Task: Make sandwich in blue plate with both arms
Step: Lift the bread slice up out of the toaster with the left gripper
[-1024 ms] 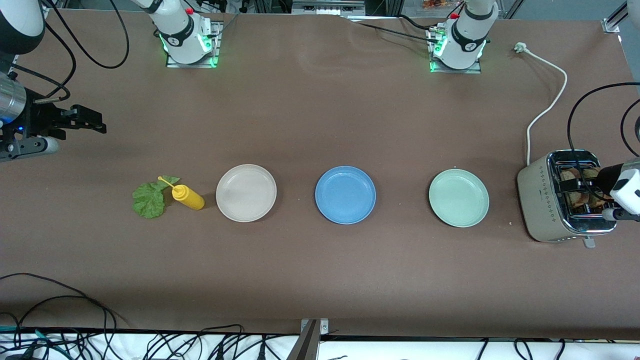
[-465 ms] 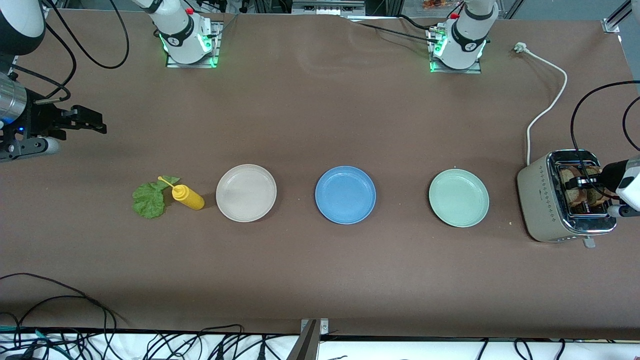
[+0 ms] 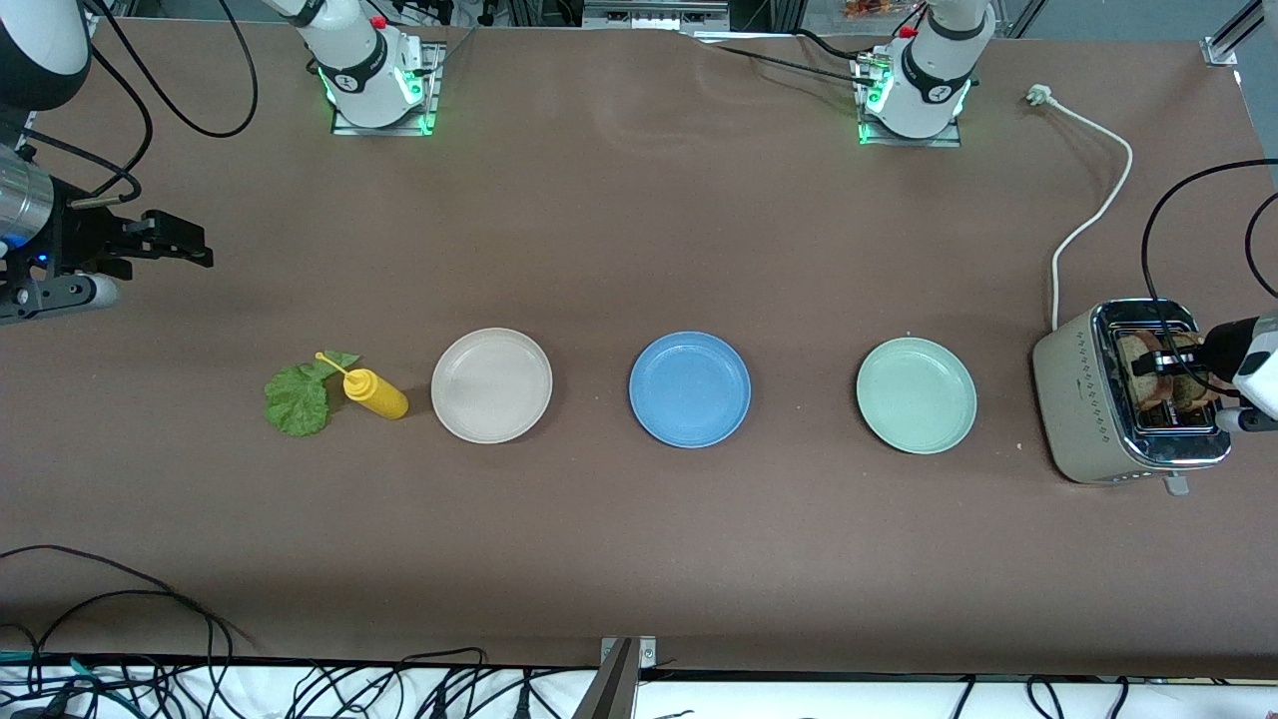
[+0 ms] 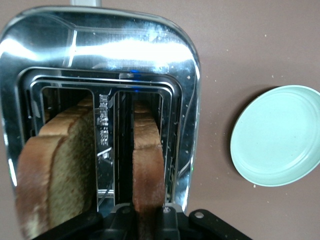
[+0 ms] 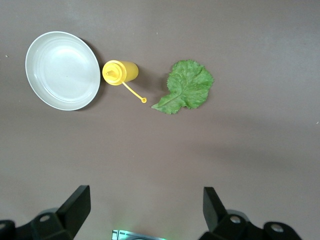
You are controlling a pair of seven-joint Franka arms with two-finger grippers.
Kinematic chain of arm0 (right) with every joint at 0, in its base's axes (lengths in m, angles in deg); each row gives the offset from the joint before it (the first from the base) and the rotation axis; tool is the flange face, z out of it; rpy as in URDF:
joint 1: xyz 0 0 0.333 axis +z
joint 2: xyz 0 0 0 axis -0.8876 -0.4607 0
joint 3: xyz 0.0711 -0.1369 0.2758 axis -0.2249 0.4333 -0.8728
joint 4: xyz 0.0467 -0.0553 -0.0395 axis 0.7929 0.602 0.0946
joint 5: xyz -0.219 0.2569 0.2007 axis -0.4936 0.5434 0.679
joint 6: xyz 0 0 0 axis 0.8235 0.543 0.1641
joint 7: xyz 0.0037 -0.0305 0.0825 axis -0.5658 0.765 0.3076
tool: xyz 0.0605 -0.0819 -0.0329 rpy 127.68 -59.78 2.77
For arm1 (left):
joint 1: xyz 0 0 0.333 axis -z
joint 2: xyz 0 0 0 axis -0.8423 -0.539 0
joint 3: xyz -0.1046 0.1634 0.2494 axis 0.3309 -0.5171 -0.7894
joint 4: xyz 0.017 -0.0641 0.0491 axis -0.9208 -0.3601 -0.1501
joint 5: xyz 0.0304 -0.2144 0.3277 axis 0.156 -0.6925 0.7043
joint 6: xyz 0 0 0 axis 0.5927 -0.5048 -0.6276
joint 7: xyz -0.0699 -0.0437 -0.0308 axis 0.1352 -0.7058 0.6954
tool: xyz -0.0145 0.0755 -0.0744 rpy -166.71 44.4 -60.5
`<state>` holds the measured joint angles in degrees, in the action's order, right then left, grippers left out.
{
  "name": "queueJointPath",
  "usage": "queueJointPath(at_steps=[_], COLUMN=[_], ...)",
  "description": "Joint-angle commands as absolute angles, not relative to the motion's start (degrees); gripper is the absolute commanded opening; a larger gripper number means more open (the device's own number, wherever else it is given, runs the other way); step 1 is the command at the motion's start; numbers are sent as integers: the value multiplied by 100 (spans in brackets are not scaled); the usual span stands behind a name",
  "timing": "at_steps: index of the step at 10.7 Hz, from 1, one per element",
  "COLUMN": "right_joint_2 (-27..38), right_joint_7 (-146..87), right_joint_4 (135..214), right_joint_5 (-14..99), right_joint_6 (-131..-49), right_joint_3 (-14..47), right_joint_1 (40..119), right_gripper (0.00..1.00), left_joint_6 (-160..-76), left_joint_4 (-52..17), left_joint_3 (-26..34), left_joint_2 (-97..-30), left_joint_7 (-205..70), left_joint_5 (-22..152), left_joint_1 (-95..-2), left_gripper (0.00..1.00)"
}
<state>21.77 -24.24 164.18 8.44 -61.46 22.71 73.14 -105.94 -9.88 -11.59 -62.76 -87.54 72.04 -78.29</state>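
At the left arm's end of the table point(image 3: 639, 559), a cream and chrome toaster point(image 3: 1083, 399) is seen with two slices of brown bread standing in its slots. The left claw point(image 3: 1178, 371) is lowered onto the toaster's top and is clamped tight on the edge of one bread slice point(image 4: 148, 170), its black fingers point(image 4: 171, 220) pressed against both faces of that slice in the left wrist view. The other bread slice point(image 4: 52, 175) is left untouched in the neighbouring slot. A white power cord point(image 3: 1093, 190) is trailed from the toaster toward 12 o'clock, farther from the front camera.

Three plates are set in a row across the middle of the table: the pale green plate point(image 3: 916, 394) near the toaster, the blue plate point(image 3: 689, 389) at the centre, bare, and the beige plate point(image 3: 491, 384) toward the right arm's end. From the blue plate, the toaster is found at 3 o'clock in the front view and the beige plate at 9 o'clock.

Just beside the beige plate a yellow squeeze bottle point(image 3: 374, 392) is laid on its side, and a green lettuce leaf point(image 3: 298, 399) is spread flat beside it, the bottle's nozzle cap resting at the leaf's edge.

The right claw point(image 3: 180, 240) is held waiting above the table at the right arm's end, its fingers point(image 5: 75, 205) spread wide with nothing between them.
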Motion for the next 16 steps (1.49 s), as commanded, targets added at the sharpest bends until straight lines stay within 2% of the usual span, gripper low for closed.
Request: queueJointPath(at_steps=[1, 6, 10, 16], right_joint_2=[2192, 2192, 2192, 2192], right_joint_7=[-2334, -2334, -2334, -2334], right_joint_4=[16381, 16381, 16381, 16381], right_joint_5=[850, 850, 850, 850], right_joint_6=[-6098, -6098, -6098, -6107], right_joint_3=[2277, 2277, 2277, 2277], right_joint_1=[7312, 7312, 7312, 7312], right_gripper=[100, 100, 100, 100], left_joint_6=[-10110, -8704, -8527, -8272], left_joint_4=[-894, 239, 328, 276], left_joint_3=[-1134, -932, -879, -19], left_joint_2=[-5722, -5546, -5343, -5202], left_joint_7=[-8715, -8697, -8662, -8259], left_joint_5=[7461, 7883, 7866, 6910], left_joint_1=[-7813, -7602, -7303, -7303], left_gripper=[0, 0, 0, 0])
